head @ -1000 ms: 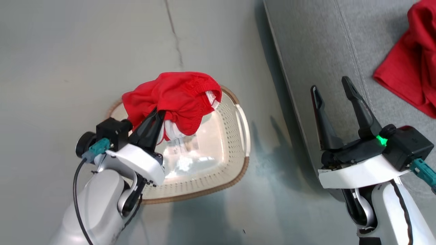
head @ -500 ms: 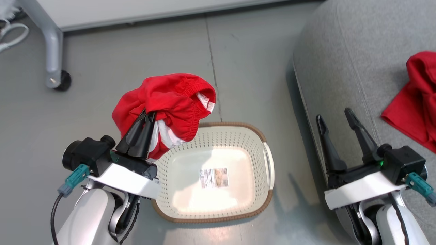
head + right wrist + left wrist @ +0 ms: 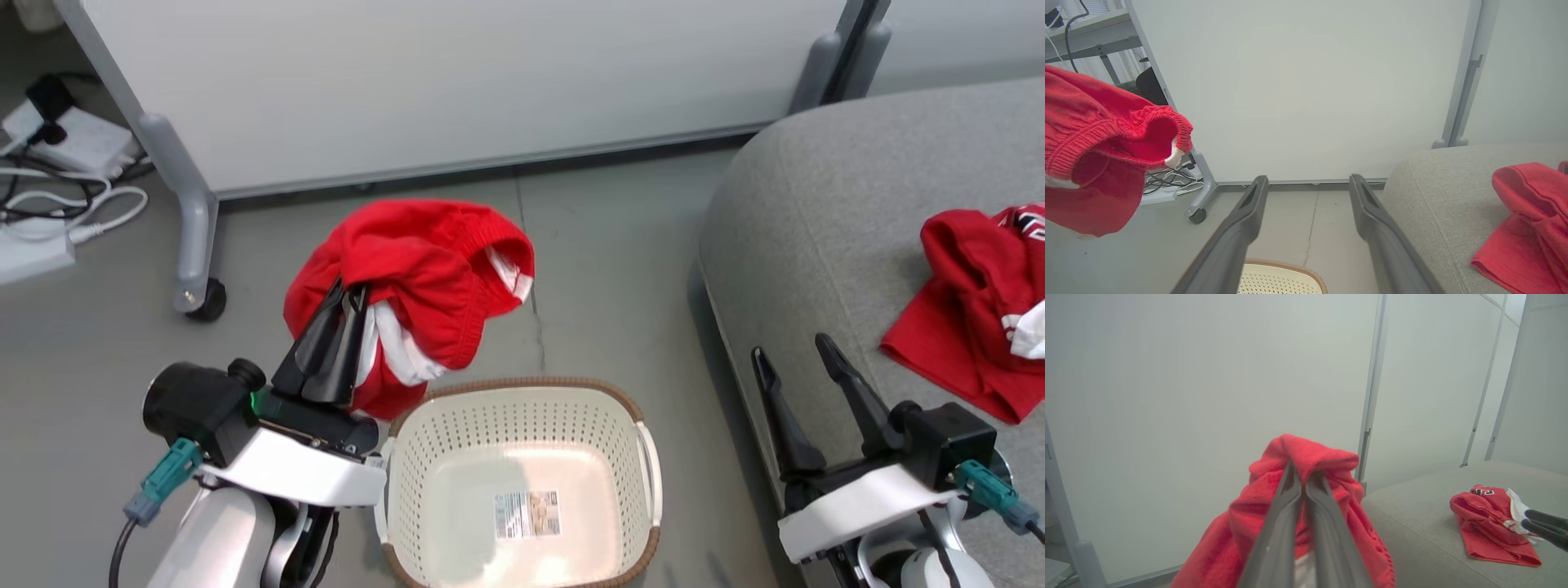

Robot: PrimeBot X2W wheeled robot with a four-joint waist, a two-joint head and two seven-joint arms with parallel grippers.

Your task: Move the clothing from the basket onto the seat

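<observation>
My left gripper (image 3: 347, 290) is shut on a bunched red garment (image 3: 416, 278) with white stripes, held in the air above the floor just beyond the basket's far-left rim. In the left wrist view the fingers (image 3: 1286, 514) pinch the same red garment (image 3: 1327, 486); the right wrist view shows that red garment (image 3: 1098, 151) at its left. The cream perforated basket (image 3: 612, 441) sits on the floor with nothing inside but its barcode label. A second red garment (image 3: 971, 314) lies on the grey sofa (image 3: 833, 229). My right gripper (image 3: 792, 351) stands open over the sofa's left edge.
A white partition panel on a wheeled grey leg (image 3: 192, 237) stands behind the basket. Cables and a power strip (image 3: 57, 180) lie on the floor at far left. Another grey post (image 3: 816, 73) rises by the sofa's back corner.
The head view has tilted up, bringing the partition and cables into sight. My left gripper has lifted the red garment from over the basket to beyond its far-left rim. The right gripper stays open.
</observation>
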